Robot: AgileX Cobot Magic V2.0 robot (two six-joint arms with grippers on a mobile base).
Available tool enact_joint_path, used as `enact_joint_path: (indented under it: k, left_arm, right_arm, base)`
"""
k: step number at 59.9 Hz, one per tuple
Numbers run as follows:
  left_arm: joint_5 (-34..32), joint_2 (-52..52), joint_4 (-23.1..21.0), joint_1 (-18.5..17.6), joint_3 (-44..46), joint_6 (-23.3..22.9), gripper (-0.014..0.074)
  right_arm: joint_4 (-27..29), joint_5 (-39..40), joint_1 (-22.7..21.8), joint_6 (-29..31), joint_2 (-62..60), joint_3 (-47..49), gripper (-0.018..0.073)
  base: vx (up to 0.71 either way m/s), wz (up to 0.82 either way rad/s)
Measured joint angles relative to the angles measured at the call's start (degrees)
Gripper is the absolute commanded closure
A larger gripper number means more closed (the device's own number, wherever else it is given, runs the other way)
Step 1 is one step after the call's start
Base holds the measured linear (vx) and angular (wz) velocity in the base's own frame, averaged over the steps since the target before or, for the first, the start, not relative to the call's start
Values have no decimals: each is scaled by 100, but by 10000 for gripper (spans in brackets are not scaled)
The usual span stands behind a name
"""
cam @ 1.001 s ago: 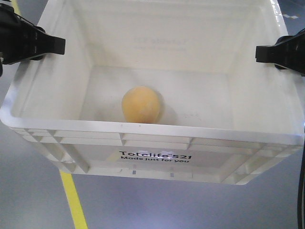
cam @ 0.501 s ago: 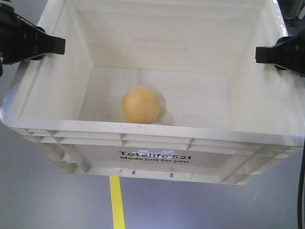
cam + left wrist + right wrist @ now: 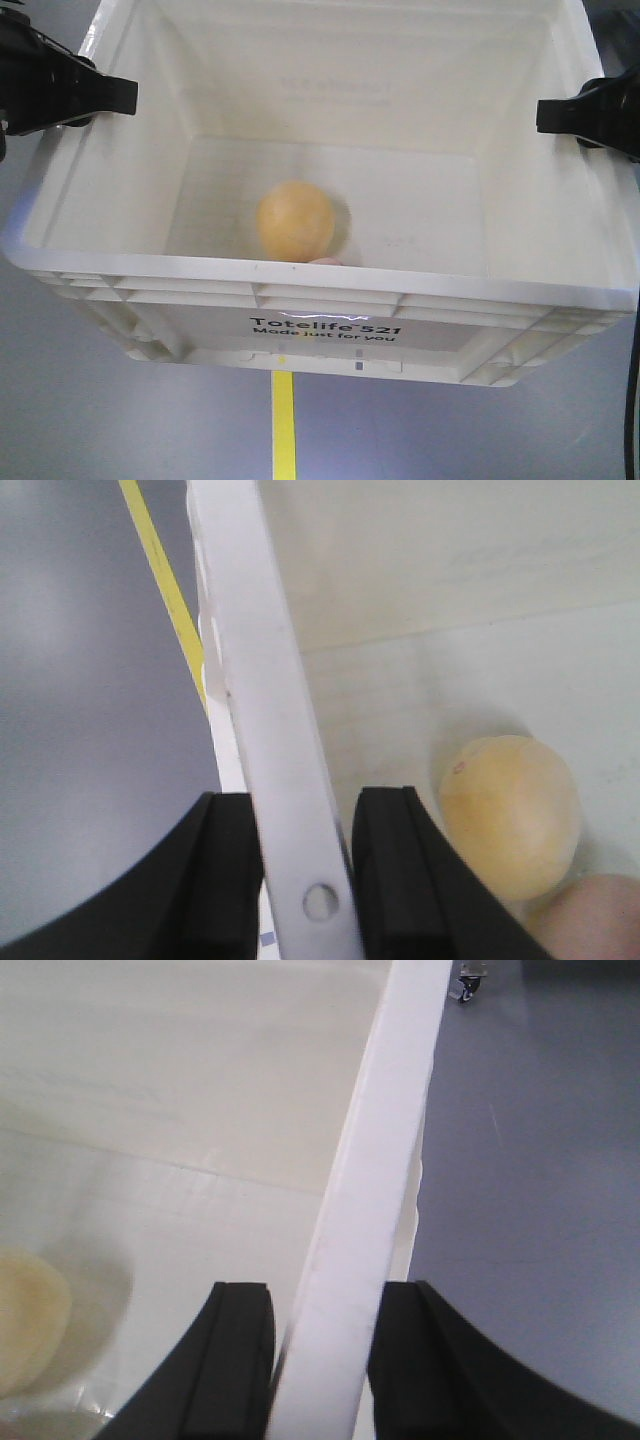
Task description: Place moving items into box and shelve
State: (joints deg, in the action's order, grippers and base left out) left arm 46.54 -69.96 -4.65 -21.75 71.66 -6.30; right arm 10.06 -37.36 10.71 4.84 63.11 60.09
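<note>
Crate (image 3: 330,300), white, is pinched at its side walls by left hand (image 3: 305,880) and right hand (image 3: 320,1360). Yellow-orange lump (image 3: 296,220) lies inside on its bottom, pinkish-brown lump (image 3: 590,920) just beside it.

I log a smooth grey floor (image 3: 90,420) filling the lower part of the front view, softly glossy under even light. One yellow line (image 3: 284,425) runs up from the bottom edge, near centre.
</note>
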Motion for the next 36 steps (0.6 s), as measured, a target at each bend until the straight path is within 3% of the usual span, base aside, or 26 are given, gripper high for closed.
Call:
enact_joint_path:
  k: [36]
  left_arm:
    - [0,2,-1,-10,0,5,603]
  right_arm:
    - [-6,-16,0,-24,0,0,565]
  base:
    - [4,14]
